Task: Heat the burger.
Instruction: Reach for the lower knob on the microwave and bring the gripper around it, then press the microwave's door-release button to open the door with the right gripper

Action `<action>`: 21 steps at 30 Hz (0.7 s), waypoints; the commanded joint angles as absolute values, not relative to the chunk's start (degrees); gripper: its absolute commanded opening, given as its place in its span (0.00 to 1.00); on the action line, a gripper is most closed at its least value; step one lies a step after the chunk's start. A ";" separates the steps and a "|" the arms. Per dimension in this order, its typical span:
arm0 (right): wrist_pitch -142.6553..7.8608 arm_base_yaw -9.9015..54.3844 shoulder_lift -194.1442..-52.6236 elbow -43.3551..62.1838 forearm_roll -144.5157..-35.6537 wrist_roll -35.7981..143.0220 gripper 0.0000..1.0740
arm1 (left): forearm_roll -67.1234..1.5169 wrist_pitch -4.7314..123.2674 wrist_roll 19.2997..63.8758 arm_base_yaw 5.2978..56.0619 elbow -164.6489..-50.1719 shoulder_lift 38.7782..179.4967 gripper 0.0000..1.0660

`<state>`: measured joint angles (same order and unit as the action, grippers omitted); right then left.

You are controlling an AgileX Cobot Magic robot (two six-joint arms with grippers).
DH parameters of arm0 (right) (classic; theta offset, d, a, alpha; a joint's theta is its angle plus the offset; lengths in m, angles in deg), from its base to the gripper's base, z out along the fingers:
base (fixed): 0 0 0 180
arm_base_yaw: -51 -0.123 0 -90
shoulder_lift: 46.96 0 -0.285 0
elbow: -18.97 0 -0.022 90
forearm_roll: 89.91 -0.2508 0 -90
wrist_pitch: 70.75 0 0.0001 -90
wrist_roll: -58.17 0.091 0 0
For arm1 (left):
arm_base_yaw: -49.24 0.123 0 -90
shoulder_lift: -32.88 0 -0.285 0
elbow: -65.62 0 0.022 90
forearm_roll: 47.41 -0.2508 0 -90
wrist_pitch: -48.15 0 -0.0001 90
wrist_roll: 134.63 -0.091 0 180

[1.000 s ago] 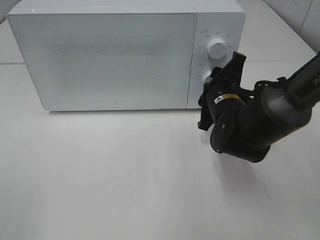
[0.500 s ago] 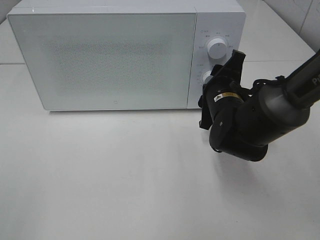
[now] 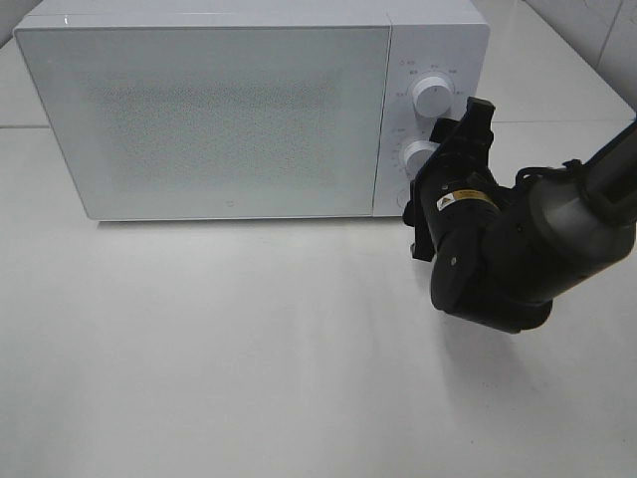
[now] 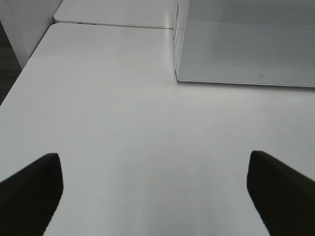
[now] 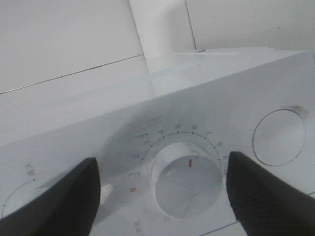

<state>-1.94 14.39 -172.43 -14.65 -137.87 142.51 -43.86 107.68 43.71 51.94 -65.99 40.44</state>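
Evidently the right gripper point(image 5: 162, 169) is held square to the control panel of the microwave point(image 3: 219, 119). Its jaws are spread to either side of the lower dial point(image 5: 184, 179) with a gap at each side, so nothing is gripped. Such a placing is judged to suit the setting of the timer, and the dial's red mark is seen turned away from the red zero. The left gripper point(image 4: 153, 162) is held high over the bare table point(image 4: 123, 123), well back from the oven, jaws wide and empty, well out of the way. The burger is seen in no view. It is taken to be inside, since the door point(image 3: 209, 119) is closed and nothing can be made out through its frosted, dotted panel. The panel's small print can be read only in part.
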 commanded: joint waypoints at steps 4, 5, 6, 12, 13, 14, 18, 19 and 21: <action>0.41 13.59 -168.59 -19.58 -133.17 138.72 0.68 | -43.69 107.57 43.99 52.11 -65.81 39.24 0.90; -0.56 13.59 -167.85 -20.15 -132.25 137.69 0.68 | -43.69 107.57 43.99 52.11 -65.81 39.24 0.90; -0.56 13.59 -167.85 -20.15 -132.25 137.69 0.68 | -43.69 107.57 43.99 52.11 -65.81 39.24 0.90; -11.91 13.59 -161.03 -22.67 -127.04 125.43 0.68 | -43.69 107.57 43.99 52.11 -65.81 39.24 0.90; -14.83 13.59 -159.77 -22.84 -126.52 123.31 0.68 | -43.69 107.57 43.99 52.11 -65.81 39.24 0.90; -20.56 13.59 -157.42 -22.90 -124.98 118.21 0.68 | -43.69 107.57 43.99 52.11 -65.81 39.24 0.90; -30.70 13.59 -153.87 -22.90 -123.26 108.87 0.68 | -43.69 107.57 43.99 52.11 -65.81 39.24 0.90; -33.39 13.59 -152.83 -22.90 -122.74 106.01 0.68 | -43.69 107.57 43.99 52.11 -65.81 39.24 0.90; -40.04 13.99 -150.31 -22.84 -121.08 98.68 0.68 | -43.69 107.57 43.99 52.11 -65.81 39.24 0.90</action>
<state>-37.57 13.99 -151.06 -22.84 -122.28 102.17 -43.86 107.68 43.71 51.94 -65.99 40.44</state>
